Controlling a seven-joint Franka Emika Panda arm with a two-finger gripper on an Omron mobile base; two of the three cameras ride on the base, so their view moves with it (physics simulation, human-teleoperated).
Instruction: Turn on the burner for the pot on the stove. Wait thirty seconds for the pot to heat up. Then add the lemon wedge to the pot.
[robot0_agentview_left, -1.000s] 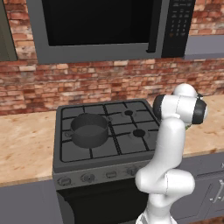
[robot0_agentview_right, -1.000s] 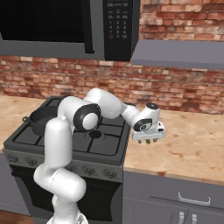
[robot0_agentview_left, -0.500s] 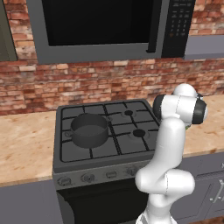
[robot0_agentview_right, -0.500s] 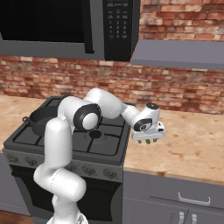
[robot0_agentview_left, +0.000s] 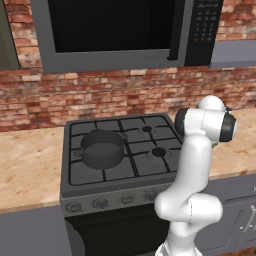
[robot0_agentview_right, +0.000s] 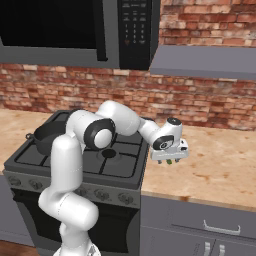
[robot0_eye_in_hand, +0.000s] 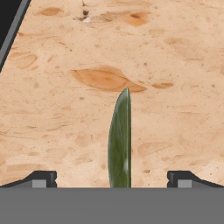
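Gripper (robot0_agentview_right: 169, 160) hung at centre-right of the right base view, jaws spread wide either side of the thin green lemon wedge (robot0_eye_in_hand: 120, 141), over tan stone counter (robot0_eye_in_hand: 175, 65).

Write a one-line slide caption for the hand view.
Hand view: the lemon wedge stands edge-on between the open gripper's fingertips, above the tan counter.
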